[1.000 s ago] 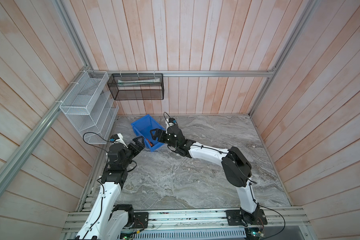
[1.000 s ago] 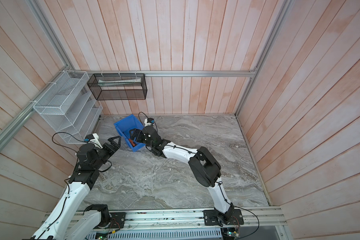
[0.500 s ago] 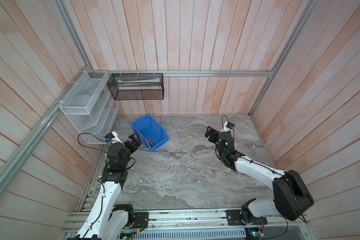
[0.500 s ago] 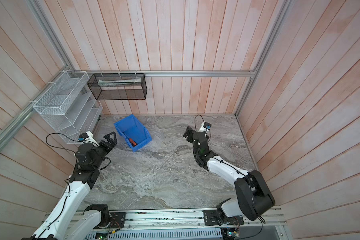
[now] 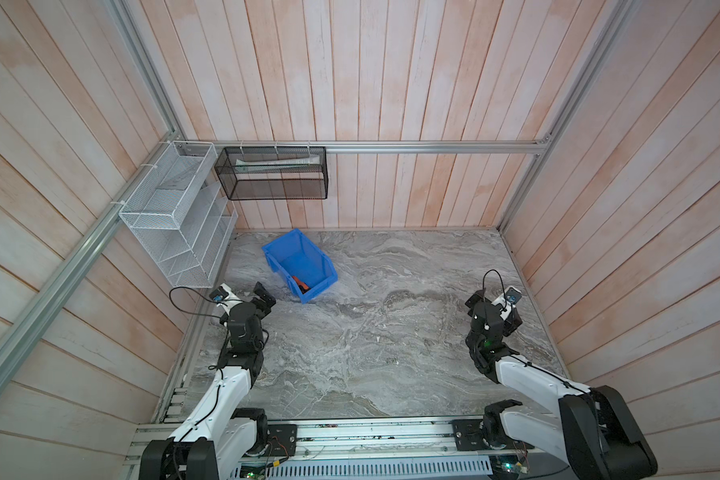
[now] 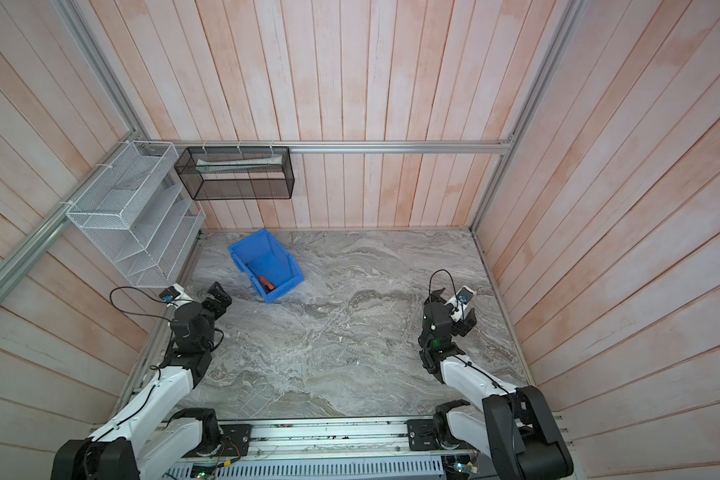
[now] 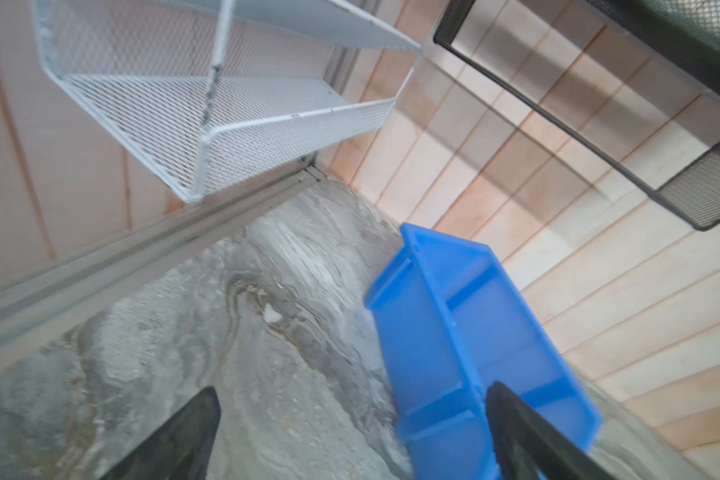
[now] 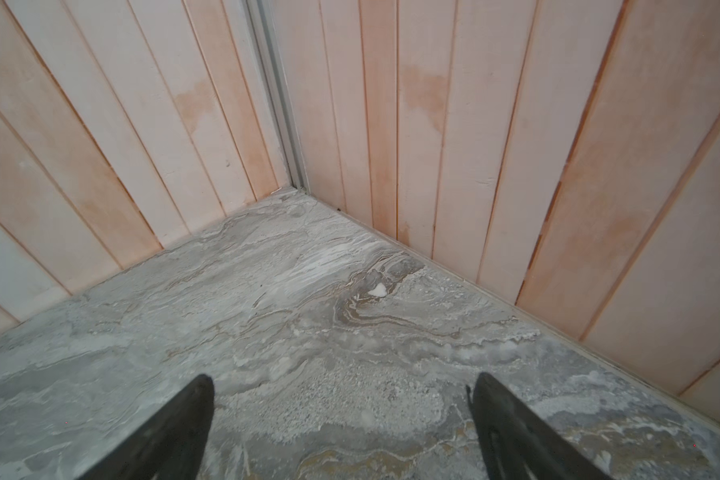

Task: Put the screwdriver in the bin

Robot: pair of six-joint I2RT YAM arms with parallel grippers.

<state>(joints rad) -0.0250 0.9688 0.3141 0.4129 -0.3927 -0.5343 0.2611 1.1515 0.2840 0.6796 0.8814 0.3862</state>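
Lying inside the bin (image 5: 281,246) (image 6: 246,248), the screwdriver (image 5: 300,284) (image 6: 265,283) rests on the blue floor toward the low front lip. Its orange handle is nearest that lip. In a top view its thin dark shaft runs back along the bin's floor.

The bin stands on the table (image 5: 371,332) (image 6: 329,332) in the far left part, close to the back wall and turned at a slant. Above it on the walls hang a white wire rack (image 5: 171,220) (image 6: 129,216) and a black mesh basket (image 5: 275,174) (image 6: 235,174).

The left arm (image 5: 229,386) (image 6: 171,382) reaches along the left edge of the table. Its jaws are near the bin's front corner but apart from it. In the left wrist view they are spread wide with nothing between them. Bare table (image 7: 267,332) shows in the gap, and the bin (image 7: 474,332) stands beyond one finger.

The right arm (image 5: 533,374) (image 6: 474,378) is drawn in on the right side of the table, well apart from the bin. In the right wrist view its jaws are released and spread wide. They face the corner where two walls meet, with only table (image 8: 308,332) between the fingers.
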